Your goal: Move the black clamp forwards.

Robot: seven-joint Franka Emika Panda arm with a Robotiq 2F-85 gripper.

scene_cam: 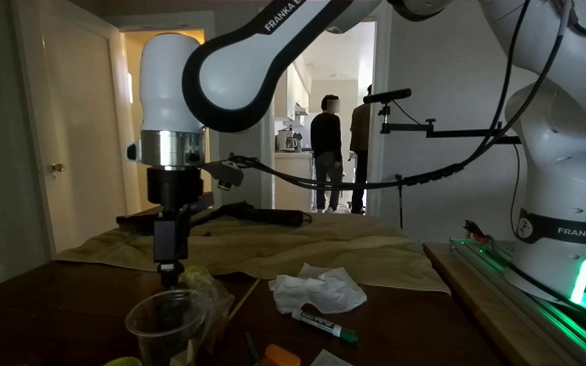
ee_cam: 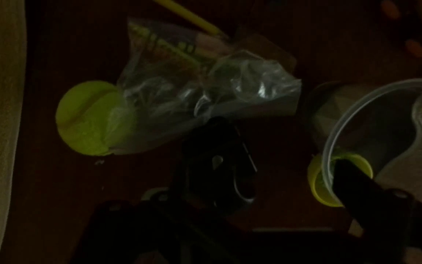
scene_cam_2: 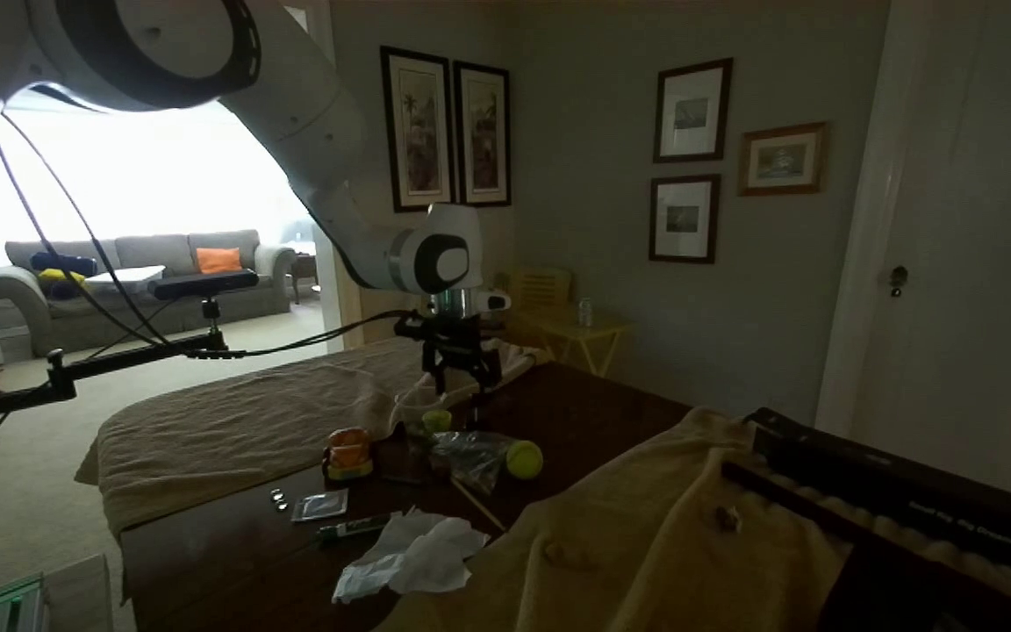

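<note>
One gripper (scene_cam_2: pixel 463 389): mine, fingers spread apart.
Black clamp (ee_cam: pixel 214 179): between my fingers in the wrist view, near clear bag (ee_cam: pixel 181 88).
Yellow-green ball (ee_cam: pixel 82 117): partly under that bag.

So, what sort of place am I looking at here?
Most likely someone's home: there is a long grey cushioned sofa, a pair of tall dark-framed pictures hung side by side, and, farther back, what look like white wall-hung kitchen cupboards.
</note>
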